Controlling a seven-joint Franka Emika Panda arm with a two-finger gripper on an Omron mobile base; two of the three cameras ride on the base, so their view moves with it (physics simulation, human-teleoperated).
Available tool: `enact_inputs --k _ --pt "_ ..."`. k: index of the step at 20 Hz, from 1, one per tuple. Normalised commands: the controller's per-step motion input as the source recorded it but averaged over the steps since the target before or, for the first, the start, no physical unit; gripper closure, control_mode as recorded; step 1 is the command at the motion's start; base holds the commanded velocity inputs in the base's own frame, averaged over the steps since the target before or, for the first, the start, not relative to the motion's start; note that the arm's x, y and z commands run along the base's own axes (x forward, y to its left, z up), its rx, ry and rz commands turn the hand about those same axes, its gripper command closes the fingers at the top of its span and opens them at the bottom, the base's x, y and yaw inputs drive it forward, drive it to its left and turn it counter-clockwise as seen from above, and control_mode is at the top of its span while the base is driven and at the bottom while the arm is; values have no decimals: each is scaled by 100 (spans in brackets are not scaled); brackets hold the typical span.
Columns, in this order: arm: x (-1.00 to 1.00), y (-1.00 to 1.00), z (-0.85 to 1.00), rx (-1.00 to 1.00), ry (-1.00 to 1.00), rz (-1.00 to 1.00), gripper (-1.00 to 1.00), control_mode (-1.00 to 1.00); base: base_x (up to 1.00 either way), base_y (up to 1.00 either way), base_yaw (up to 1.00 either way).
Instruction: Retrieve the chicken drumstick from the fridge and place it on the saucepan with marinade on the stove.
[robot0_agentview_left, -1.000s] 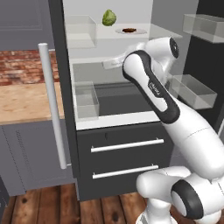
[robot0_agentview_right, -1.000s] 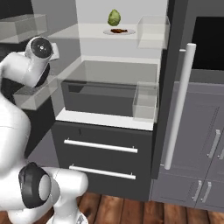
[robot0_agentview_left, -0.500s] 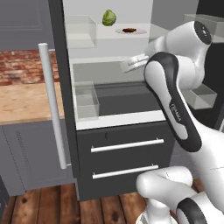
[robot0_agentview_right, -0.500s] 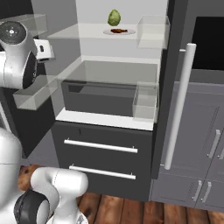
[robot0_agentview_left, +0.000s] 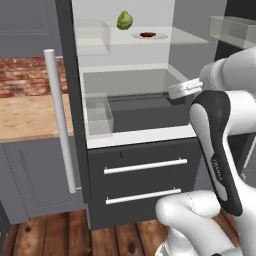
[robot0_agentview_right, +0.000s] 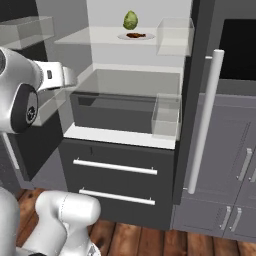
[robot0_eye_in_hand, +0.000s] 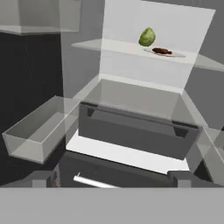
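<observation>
In front of the open fridge (robot0_agentview_right: 125, 150) compartment, level with its crisper drawer, the gripper (robot0_eye_in_hand: 113, 177) hangs with its jaws spread as wide as they go and nothing between them. Its two dark fingertips (robot0_eye_in_hand: 41, 178) frame the white ledge above the lower drawers, so the hand faces straight into the white interior, apparently lining up a reach. Up on the top glass shelf (robot0_eye_in_hand: 109, 46), toward its right end, the chicken drumstick (robot0_eye_in_hand: 162, 51) lies on a white plate (robot0_eye_in_hand: 175, 54), with a round green leafy vegetable (robot0_eye_in_hand: 147, 37) just beside it on the left. Lying flat and exposed on the plate, it should suit a grasp from the front. My guess is the hand must first rise well above its present height. Clear door bins (robot0_eye_in_hand: 39, 129) flank the opening at either side.
</observation>
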Motion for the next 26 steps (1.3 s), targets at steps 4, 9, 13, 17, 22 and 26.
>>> enact_inputs --k 4,9,13,17,22,26 --pt "-79 -13 -11 0 -10 -17 -100 -100 0 0 0" --pt "-38 -3 0 0 -2 -7 -100 -100 0 0 0" --pt "-14 0 0 1 -15 -5 -100 -100 0 0 0" --pt "0 0 0 9 -18 0 -100 -100 0 0 0" --pt "-6 -19 0 8 -13 1 -100 -100 0 0 0" --pt "-5 -32 8 1 4 10 -100 -100 0 0 0"
